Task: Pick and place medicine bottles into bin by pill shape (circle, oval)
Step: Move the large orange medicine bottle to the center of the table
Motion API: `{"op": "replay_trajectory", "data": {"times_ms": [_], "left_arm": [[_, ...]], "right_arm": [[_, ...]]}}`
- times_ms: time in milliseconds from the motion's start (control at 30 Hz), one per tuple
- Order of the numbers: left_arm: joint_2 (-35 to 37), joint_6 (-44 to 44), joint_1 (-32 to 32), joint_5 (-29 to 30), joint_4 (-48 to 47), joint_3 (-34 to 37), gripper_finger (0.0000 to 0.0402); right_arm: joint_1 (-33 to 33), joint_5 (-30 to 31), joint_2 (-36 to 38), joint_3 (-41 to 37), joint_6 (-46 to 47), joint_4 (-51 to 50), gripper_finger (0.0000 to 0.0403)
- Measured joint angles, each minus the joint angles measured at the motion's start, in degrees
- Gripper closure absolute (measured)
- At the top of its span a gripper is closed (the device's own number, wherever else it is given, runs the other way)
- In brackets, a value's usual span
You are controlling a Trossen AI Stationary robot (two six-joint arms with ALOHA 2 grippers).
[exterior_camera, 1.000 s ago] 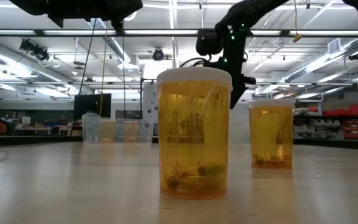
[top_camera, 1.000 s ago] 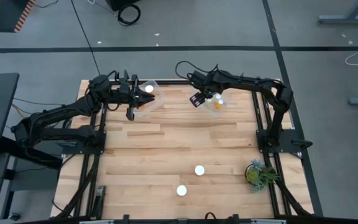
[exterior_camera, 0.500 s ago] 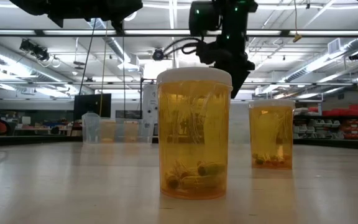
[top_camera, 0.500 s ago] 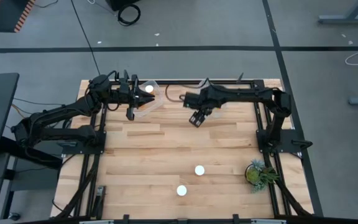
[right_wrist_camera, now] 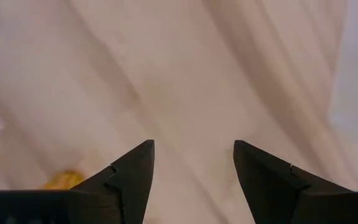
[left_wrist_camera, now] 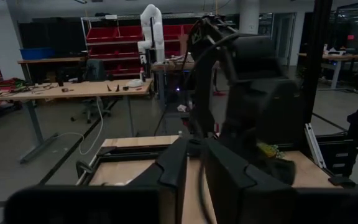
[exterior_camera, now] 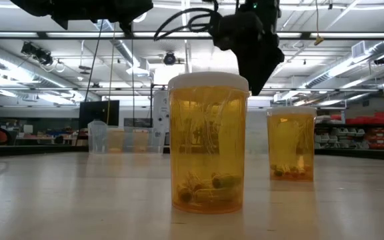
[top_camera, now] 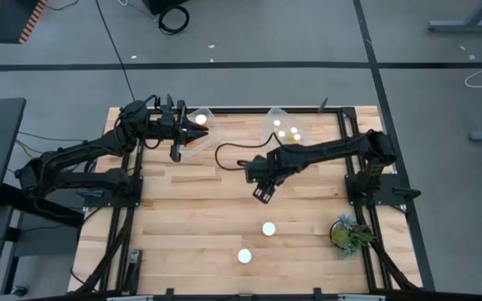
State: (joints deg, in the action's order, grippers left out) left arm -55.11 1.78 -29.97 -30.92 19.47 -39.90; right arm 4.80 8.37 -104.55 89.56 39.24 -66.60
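Note:
Two amber medicine bottles with white caps stand upright on the wooden table near its front: one (top_camera: 268, 228) and one nearer the front edge (top_camera: 243, 256); in the low view they show large (exterior_camera: 209, 143) and farther off (exterior_camera: 291, 143). One more bottle (top_camera: 200, 119) sits in the clear left bin (top_camera: 192, 144), and four (top_camera: 287, 131) sit in the clear right bin (top_camera: 271, 117). My right gripper (top_camera: 262, 194) hangs open and empty over the table's middle, a little to the far side of the two standing bottles. My left gripper (top_camera: 176, 150) is shut beside the left bin.
A small green plant (top_camera: 350, 232) stands at the table's front right corner. A black cable (top_camera: 228, 149) loops over the table behind my right gripper. Bare wood lies between the bins and the two standing bottles.
My right gripper has left the right bin and swung toward the table's near edge, coming over the table's middle toward the two standing bottles. The bin's four bottles now show uncovered.

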Motion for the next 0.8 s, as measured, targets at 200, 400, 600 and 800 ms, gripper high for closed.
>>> {"op": "replay_trajectory", "data": {"times_ms": [200, 400, 600, 800], "left_arm": [[0.0, 0.0, -0.01, 0.0, 0.01, 0.0, 0.0339], [0.0, 0.0, 0.01, 0.0, -0.01, 0.0, 0.0346], [0.02, 0.0, -0.01, 0.0, -0.01, 0.0, 0.0338], [0.02, 0.0, -0.01, 0.0, 0.01, 0.02, 0.0334]], "right_arm": [[5.01, -1.47, -0.13, -0.04, 6.42, -0.42, 0.0175], [10.55, -3.88, -1.29, -0.09, 13.76, -1.01, 0.0176], [16.03, -5.88, -2.86, -0.09, 21.5, -1.24, 0.0176], [19.79, -10.57, -7.66, -0.09, 25.0, -0.7, 0.0176]]}}
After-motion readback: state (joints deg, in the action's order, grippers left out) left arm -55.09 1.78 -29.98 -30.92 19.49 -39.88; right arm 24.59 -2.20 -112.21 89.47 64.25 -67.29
